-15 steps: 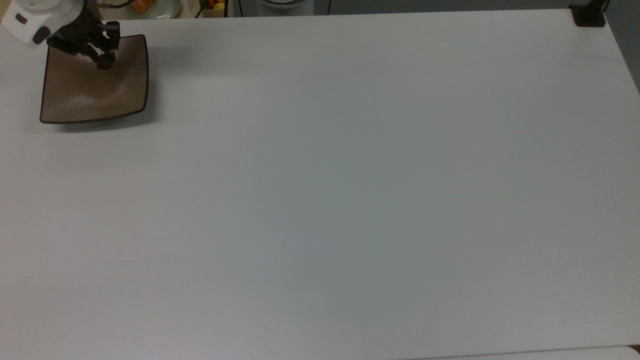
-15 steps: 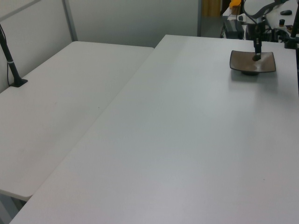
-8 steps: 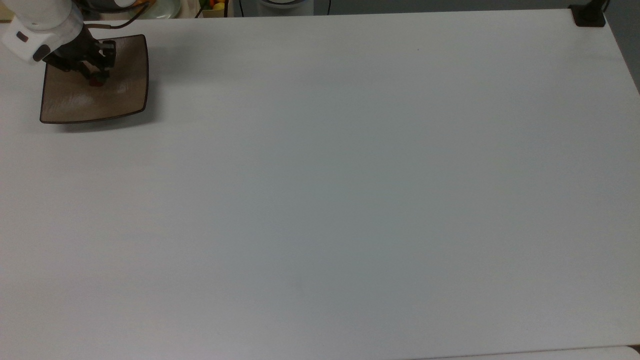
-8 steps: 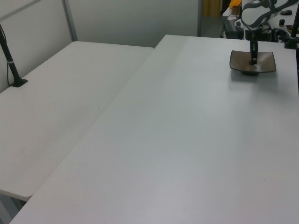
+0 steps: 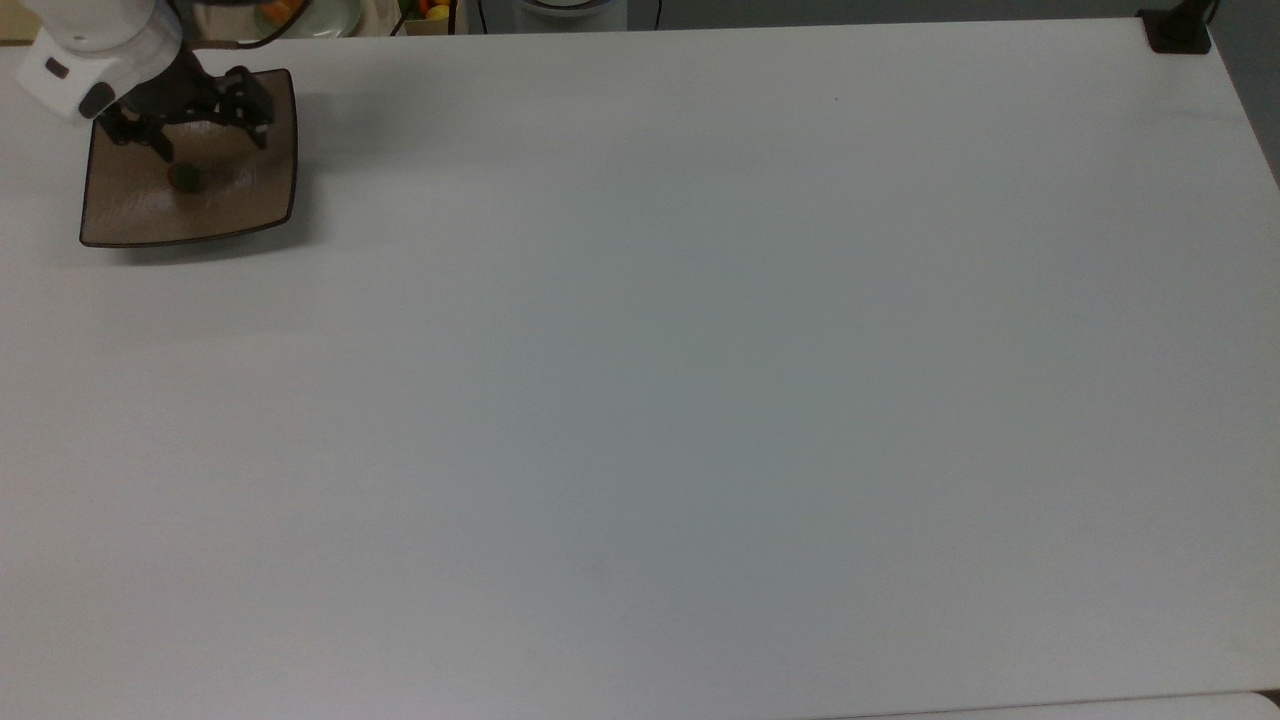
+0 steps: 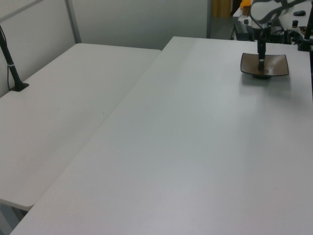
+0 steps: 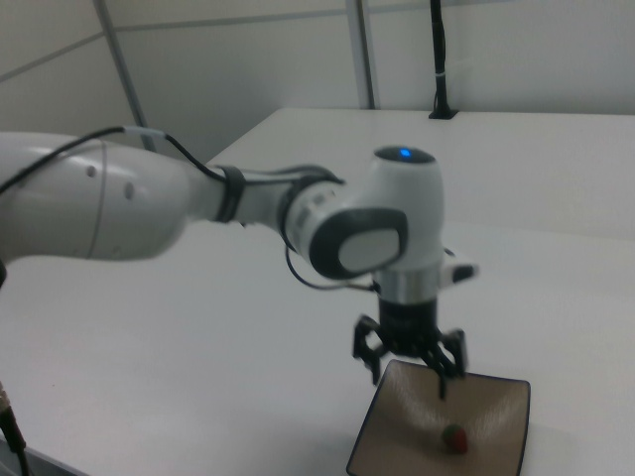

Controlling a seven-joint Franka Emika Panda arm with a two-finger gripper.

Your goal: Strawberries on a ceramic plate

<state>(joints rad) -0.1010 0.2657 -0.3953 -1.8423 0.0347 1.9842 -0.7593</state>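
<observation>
Now strawberry [image 7: 453, 437] on ceramic plate [image 7: 496, 436], seemingly just below spread pincer [image 7: 409, 368]

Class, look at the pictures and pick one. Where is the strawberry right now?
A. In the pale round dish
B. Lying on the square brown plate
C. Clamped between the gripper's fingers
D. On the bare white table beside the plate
B: the strawberry lies on the ceramic plate, with the open gripper above it.
</observation>
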